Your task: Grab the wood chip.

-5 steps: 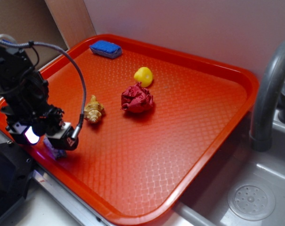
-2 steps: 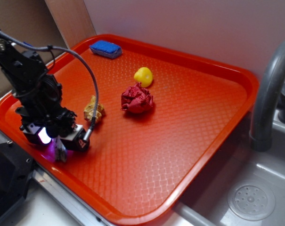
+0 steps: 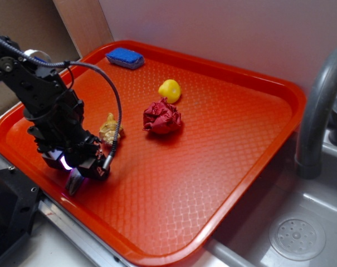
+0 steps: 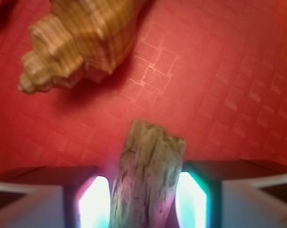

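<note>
Wrist view: the grey-brown, jagged chunk of weathered wood (image 4: 148,178) sits squarely between the two grey finger pads (image 4: 93,204) of the black gripper (image 4: 142,202), long axis pointing away from the camera, over the red textured plastic tray (image 4: 238,85). Pads look pressed against both flanks, so the gripper is narrowed to the chip's width and clamped on it. Judgement: light, stiff, rough-grained, so friction should be good; splintery edges could crumble under hard squeeze. Holding across the narrow middle is the right place.

Exterior view: gripper (image 3: 76,179) is low at the tray's near-left edge (image 3: 23,153), chip tip (image 3: 75,182) poking below the fingers; can't tell if it's off the surface. The tan spiral ridged seashell (image 3: 108,129) lies just beyond, apart from the fingers.
</note>
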You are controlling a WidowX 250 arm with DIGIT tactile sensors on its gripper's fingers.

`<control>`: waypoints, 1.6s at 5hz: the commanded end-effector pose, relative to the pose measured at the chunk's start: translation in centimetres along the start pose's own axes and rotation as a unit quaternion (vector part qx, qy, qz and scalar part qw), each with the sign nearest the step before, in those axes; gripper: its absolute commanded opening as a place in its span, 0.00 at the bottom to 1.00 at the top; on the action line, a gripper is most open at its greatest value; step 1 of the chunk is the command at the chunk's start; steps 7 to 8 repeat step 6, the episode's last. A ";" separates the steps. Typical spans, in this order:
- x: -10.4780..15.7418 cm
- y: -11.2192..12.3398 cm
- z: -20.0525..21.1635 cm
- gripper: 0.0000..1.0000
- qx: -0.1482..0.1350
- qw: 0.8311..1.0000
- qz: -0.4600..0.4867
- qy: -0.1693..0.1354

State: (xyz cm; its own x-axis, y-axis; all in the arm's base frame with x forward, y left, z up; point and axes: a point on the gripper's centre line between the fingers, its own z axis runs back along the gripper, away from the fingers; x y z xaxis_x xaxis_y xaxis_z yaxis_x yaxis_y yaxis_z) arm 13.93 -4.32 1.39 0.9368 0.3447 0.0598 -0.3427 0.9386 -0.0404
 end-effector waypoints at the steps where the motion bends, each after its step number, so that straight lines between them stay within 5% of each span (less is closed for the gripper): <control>1: 0.1 0.0 0.1 0.00 0.003 0.998 -0.069 0.009; 3: 4.7 3.4 8.8 0.00 -0.043 0.976 -0.207 -0.058; 4: 7.9 5.2 13.8 0.00 -0.034 0.982 -0.167 -0.085; 5: 8.6 4.0 18.7 0.00 -0.003 0.984 -0.158 -0.075; 8: 8.3 3.3 18.6 0.00 0.011 0.986 -0.155 -0.056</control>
